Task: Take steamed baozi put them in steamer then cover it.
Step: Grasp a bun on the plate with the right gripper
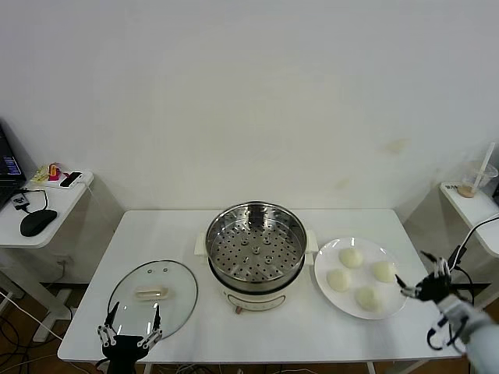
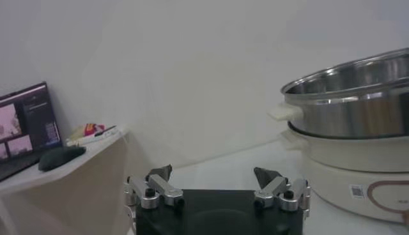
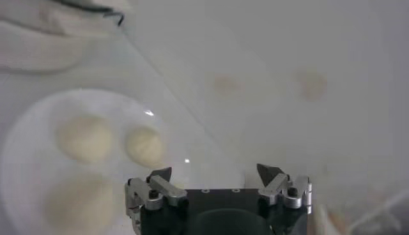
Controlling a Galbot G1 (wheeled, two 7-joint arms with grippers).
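Several cream-white baozi lie on a flat white plate at the right of the table. The steel steamer with its perforated tray stands open at the centre on a white base. The glass cover with a cream handle lies flat on the table to the left. My right gripper is open and empty, hovering just right of the plate; its wrist view shows three baozi on the plate. My left gripper is open and empty at the near rim of the cover; its wrist view shows the steamer.
A side table with a mouse and small items stands at the far left. Another small table with a cup is at the far right. The white wall runs behind the table.
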